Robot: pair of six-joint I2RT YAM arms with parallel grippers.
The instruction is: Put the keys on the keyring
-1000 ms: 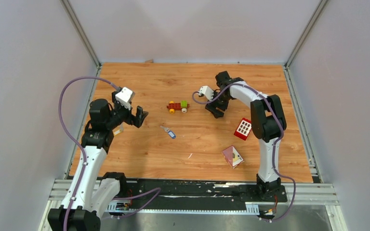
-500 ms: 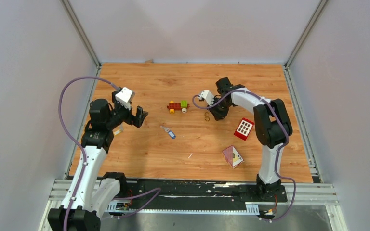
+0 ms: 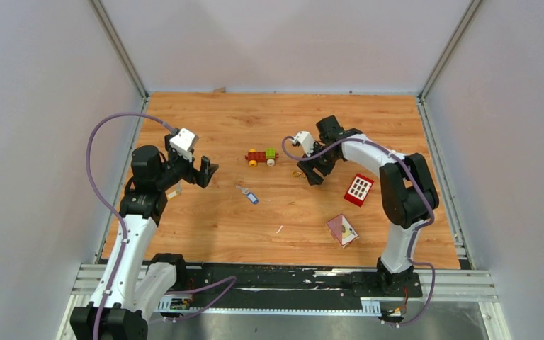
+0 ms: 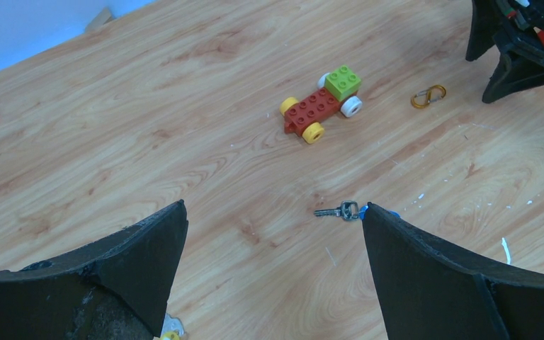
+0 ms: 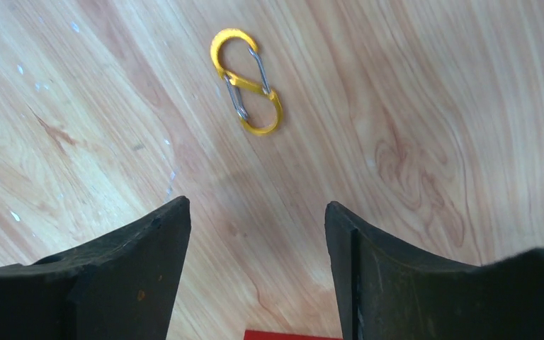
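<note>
Ahead of the right pincer [image 5: 255, 209], keyring [image 5: 246, 92] now shows.

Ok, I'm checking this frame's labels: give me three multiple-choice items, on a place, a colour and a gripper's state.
1. Where does the keyring lie?
A. flat on the table, just ahead of the right gripper
B. in a bowl
C. on a shelf

2. What colour is the raised brick on the toy car?
A. blue
B. green
C. white

3. How is the right gripper?
A. shut on the keyring
B. shut, empty
C. open, empty

1 A: it lies on bare wood beyond the fingertips.
2 B: it is green in the left wrist view.
3 C: its fingers stand apart, nothing between.
</note>
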